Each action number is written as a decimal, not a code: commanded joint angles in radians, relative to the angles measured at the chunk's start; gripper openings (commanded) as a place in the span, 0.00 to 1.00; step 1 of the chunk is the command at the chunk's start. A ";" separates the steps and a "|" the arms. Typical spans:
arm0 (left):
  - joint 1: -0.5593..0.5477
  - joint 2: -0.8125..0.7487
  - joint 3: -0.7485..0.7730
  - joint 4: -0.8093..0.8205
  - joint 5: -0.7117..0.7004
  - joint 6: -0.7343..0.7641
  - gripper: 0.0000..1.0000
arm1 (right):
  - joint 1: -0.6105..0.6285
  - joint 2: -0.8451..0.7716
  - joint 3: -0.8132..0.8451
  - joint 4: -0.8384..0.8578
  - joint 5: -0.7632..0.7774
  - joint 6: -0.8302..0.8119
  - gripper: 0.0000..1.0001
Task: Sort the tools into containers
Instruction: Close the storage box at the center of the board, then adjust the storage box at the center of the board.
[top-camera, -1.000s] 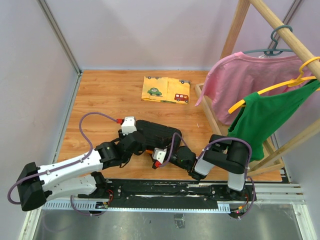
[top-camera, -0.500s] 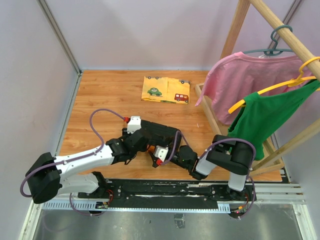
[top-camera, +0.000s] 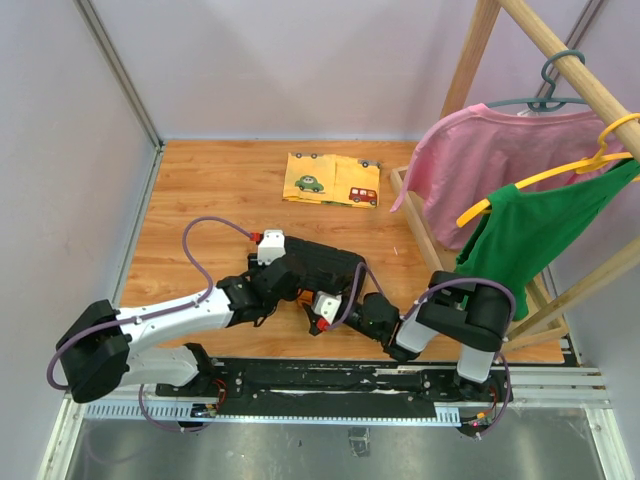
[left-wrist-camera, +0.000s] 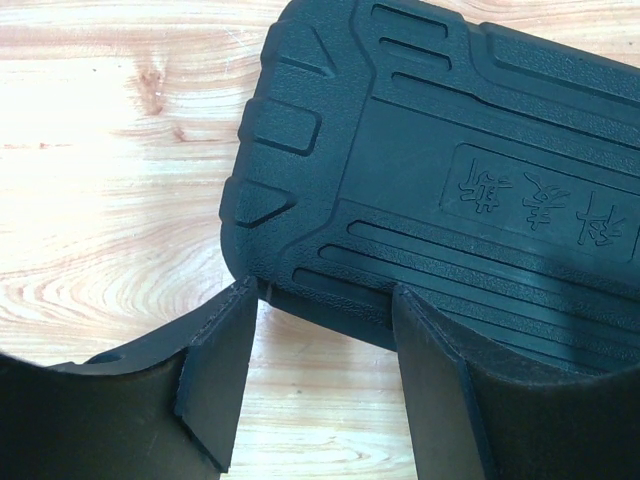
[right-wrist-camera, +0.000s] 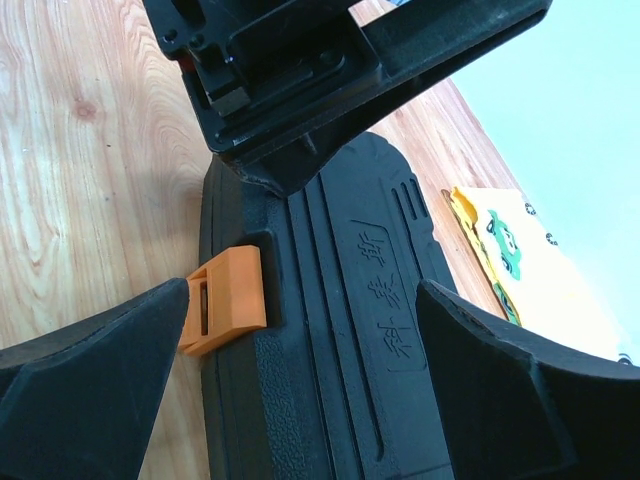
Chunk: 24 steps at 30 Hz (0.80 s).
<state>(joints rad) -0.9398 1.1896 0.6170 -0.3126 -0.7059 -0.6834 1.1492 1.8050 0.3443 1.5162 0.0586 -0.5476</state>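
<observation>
Closed black case (right-wrist-camera: 340, 400) on wood table (right-wrist-camera: 80, 150), ribbed lid up, raised lettering along it. Orange latch (right-wrist-camera: 225, 300) on left edge. Right gripper (right-wrist-camera: 302, 300) spread wide: one finger just left of latch, the other off lid's right. Left gripper (right-wrist-camera: 290, 110) at case's far end. Yellow cloth (right-wrist-camera: 500, 250) beyond, right.
</observation>
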 joint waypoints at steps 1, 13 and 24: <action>0.007 0.037 -0.020 -0.011 0.028 0.005 0.61 | 0.012 -0.044 -0.032 0.057 0.024 0.032 0.97; 0.007 0.021 -0.034 0.005 0.039 0.012 0.60 | 0.014 -0.420 -0.047 -0.418 -0.062 0.297 0.93; 0.020 -0.211 -0.067 0.045 0.097 0.021 0.63 | 0.003 -0.646 0.317 -1.495 0.165 0.586 0.99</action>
<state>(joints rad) -0.9314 1.0729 0.5648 -0.2733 -0.6380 -0.6704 1.1492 1.1679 0.5724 0.4419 0.1364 -0.0814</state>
